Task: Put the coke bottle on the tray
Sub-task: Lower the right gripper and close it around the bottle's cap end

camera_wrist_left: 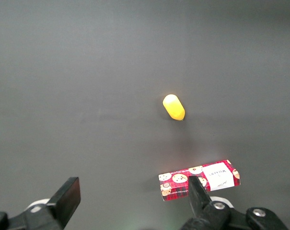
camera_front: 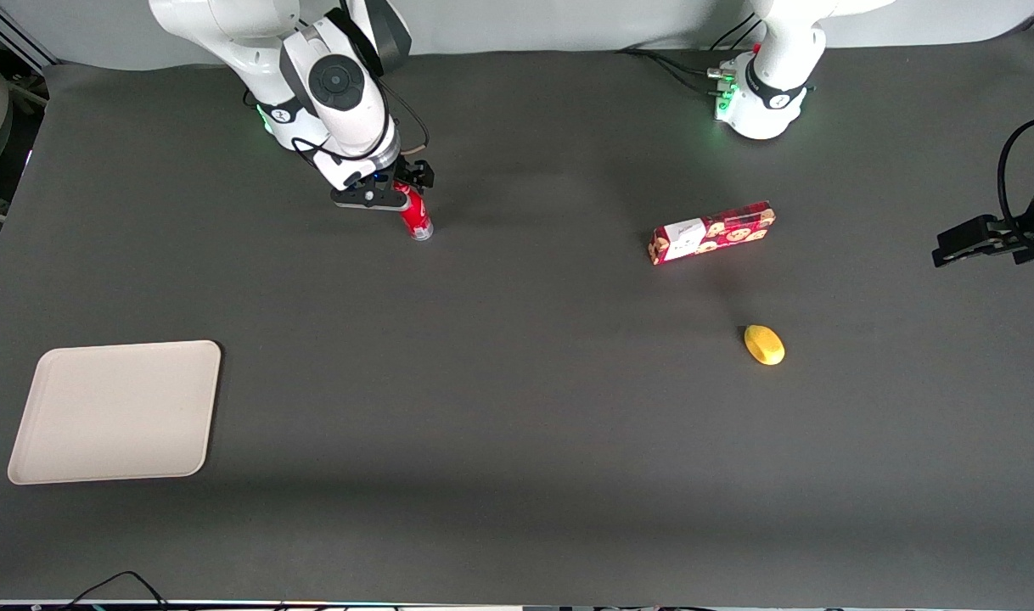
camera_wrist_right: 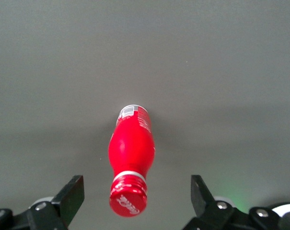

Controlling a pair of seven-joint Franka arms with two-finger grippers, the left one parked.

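You have the gripper [camera_front: 396, 193] poised over the coke bottle [camera_front: 415, 220], its fingers [camera_wrist_right: 70, 196] spread wide on either side of the red cap and not touching it. The bottle stands on the table [camera_front: 517, 424], well apart from the tray [camera_front: 116, 412], which lies nearer the front camera

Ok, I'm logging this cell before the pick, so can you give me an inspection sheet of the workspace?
Surface: dark grey mat, no spills seen.
Job's things: bottle upright, far from the front camera; tray bare, nearer the camera at the working arm's end.
Clutter: biscuit box and yellow object toward the parked arm's end.
Grippers: hand open, fingers either side of the bottle's cap, not touching it.
Cables: black cable at the camera-side table edge.
Surroundings: equipment and clutter beyond the table's left edge.
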